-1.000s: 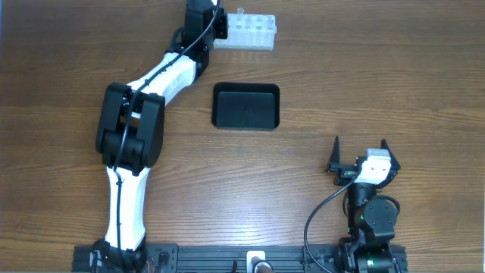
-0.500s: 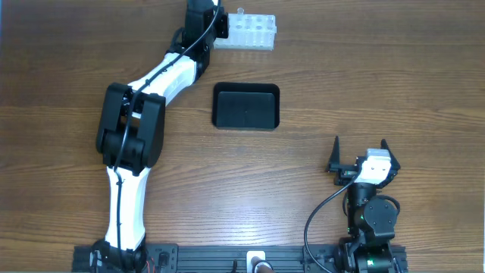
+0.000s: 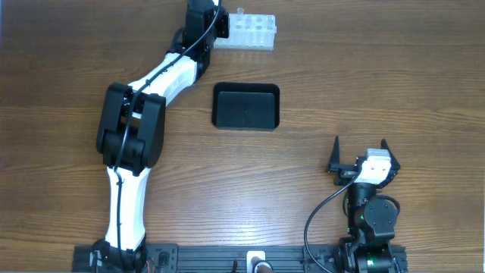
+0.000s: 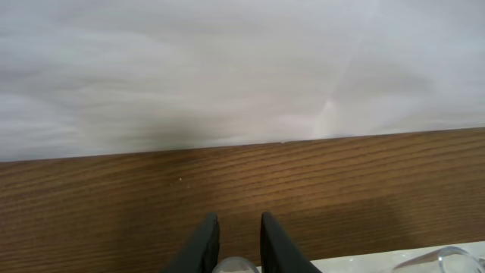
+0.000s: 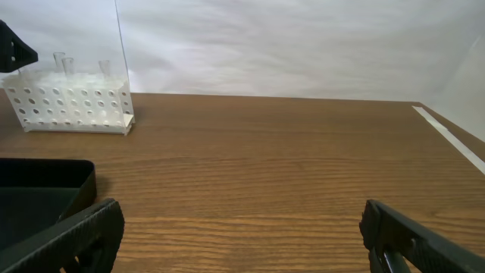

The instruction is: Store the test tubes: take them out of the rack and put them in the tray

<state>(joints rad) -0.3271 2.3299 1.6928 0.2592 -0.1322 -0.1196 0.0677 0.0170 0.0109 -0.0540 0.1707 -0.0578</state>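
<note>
Our left gripper [image 4: 239, 220] pinches 1 tube [image 4: 233, 265] in its wrist view; from above, we place it at the far-edge rack [image 3: 254, 34]; right gripper [image 3: 358, 145] gapes.

Overhead and low right wrist sharing rack [image 3: 244, 32]

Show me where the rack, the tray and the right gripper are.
rack [image 3: 250, 34], top view, on its white top face.
tray [image 3: 246, 108], top view, on its bare black floor.
right gripper [image 3: 360, 142], top view, midway between its open fingertips.
</note>
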